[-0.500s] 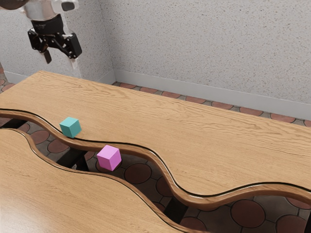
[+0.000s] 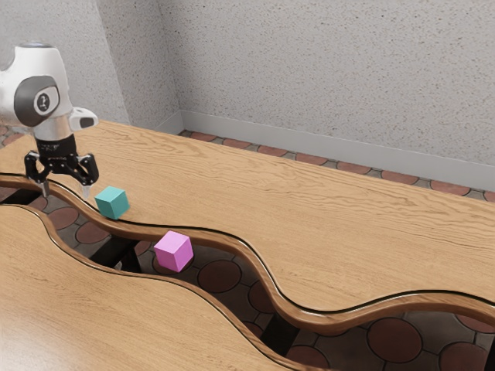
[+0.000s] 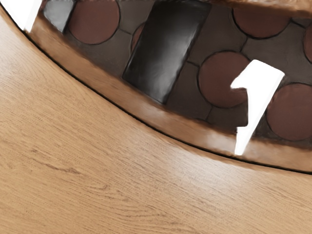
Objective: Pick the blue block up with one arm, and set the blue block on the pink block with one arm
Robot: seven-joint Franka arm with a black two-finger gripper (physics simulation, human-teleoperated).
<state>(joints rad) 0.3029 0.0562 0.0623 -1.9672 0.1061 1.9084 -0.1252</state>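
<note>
The blue block (image 2: 113,202), a teal cube, sits on the far wooden table (image 2: 325,209) close to its wavy front edge. The pink block (image 2: 173,251) rests lower down in the gap between the two tables, toward the exterior view's right of the blue one. My gripper (image 2: 65,185) hangs open just above the table edge, a short way to the exterior view's left of the blue block, touching nothing. In the wrist view two white fingertips show over the table's edge (image 3: 161,122) and the tiled floor.
A second wavy-edged wooden table (image 2: 85,309) fills the near left. Between the tables runs a gap with dark supports (image 2: 112,249) and a brown tiled floor (image 2: 394,340). Grey walls stand behind.
My arm has dropped from high at the upper left down to table height beside the blue block. Both blocks stayed where they were.
</note>
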